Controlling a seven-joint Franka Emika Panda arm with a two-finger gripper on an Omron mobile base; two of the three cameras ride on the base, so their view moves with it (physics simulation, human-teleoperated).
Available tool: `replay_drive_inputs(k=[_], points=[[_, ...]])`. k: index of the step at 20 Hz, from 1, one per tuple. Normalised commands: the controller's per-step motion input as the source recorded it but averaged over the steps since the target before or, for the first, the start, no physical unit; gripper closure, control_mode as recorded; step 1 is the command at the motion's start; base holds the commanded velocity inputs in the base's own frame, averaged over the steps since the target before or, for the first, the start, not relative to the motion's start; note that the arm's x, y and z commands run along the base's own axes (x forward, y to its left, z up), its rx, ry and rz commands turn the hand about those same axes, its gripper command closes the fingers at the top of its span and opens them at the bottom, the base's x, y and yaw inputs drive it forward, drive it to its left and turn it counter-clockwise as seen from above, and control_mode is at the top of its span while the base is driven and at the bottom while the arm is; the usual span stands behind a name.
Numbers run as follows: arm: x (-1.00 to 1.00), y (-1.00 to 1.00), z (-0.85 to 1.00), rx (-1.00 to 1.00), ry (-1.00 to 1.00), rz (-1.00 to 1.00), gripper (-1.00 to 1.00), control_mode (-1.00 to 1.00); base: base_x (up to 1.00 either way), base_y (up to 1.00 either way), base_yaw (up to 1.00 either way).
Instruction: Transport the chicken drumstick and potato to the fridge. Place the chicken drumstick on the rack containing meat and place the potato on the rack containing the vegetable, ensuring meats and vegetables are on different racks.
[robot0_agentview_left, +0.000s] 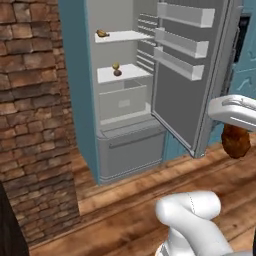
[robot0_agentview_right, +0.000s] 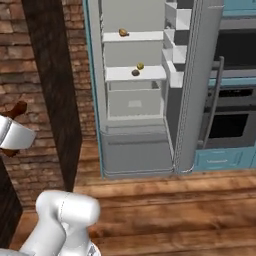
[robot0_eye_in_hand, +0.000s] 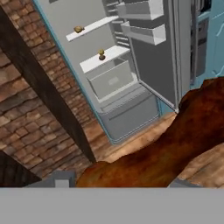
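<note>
My gripper (robot0_agentview_left: 234, 126) is shut on the chicken drumstick (robot0_agentview_left: 235, 141), a dark reddish-brown lumpy piece hanging under the white hand at the right edge; in the hand view the chicken drumstick (robot0_eye_in_hand: 175, 144) looms large at the lower right. The fridge (robot0_agentview_left: 75, 75) stands open ahead, well apart from the hand. On its upper shelf, the rack containing meat (robot0_agentview_left: 125, 36), lies the orange-yellow meat (robot0_agentview_left: 102, 33). On the lower white shelf (robot0_agentview_left: 127, 74) the brown potato (robot0_agentview_left: 118, 73) sits right beside the yellow vegetable (robot0_agentview_left: 116, 65).
The fridge door (robot0_agentview_left: 175, 90) swings open to the right with several bins. A clear drawer (robot0_agentview_left: 122, 102) sits under the shelves. A brick wall (robot0_agentview_left: 35, 125) and a dark post (robot0_agentview_right: 55, 80) stand left; an oven (robot0_agentview_right: 227, 120) stands right. Wooden floor (robot0_agentview_left: 125, 210) lies between.
</note>
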Motion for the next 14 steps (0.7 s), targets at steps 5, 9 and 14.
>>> replay_drive_inputs(k=[5, 9, 14], points=[[0.00, 0.00, 0.00, 0.00, 0.00, 0.00, 1.00, 1.00, 1.00, -0.02, 0.00], [0.00, 0.00, 0.00, 0.00, 0.00, 0.00, 1.00, 1.00, 1.00, -0.17, 0.00], [0.00, 0.00, 0.00, 0.00, 0.00, 0.00, 1.00, 1.00, 1.00, -0.25, 0.00]])
